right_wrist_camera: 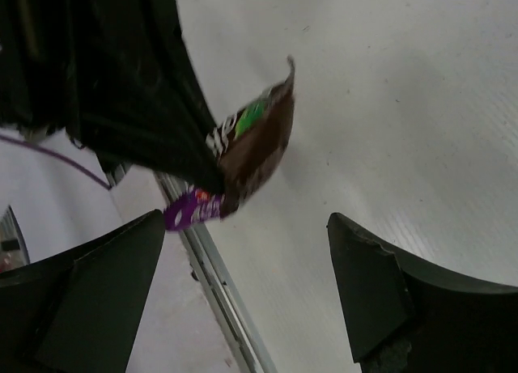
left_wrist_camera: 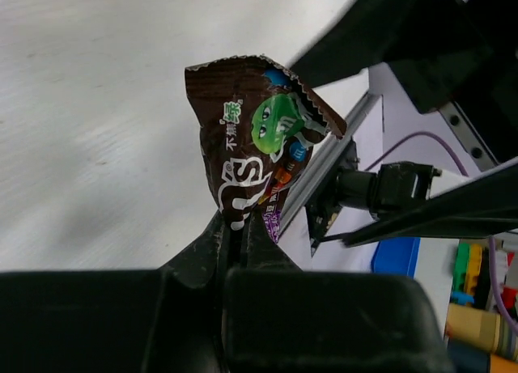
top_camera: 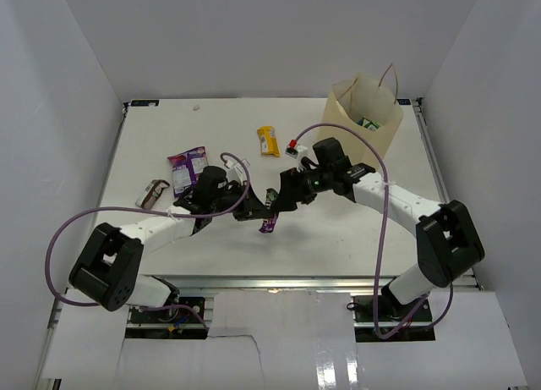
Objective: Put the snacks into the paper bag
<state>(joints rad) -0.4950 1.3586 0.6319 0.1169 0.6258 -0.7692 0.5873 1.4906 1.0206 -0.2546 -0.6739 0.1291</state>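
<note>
Pinching candy pack (left_wrist_camera: 257, 146), left hand (left_wrist_camera: 239, 230) aloft

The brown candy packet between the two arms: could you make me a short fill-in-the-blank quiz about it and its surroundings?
1. The left jaws are ___ on the brown packet.
2. The right jaws stand wide ___, gripping nothing.
3. The cartoon figure printed on the packet is coloured ___.
4. The bag stands upright in the far ___ corner of the table.
Missing words: shut, open, green, right.
</note>
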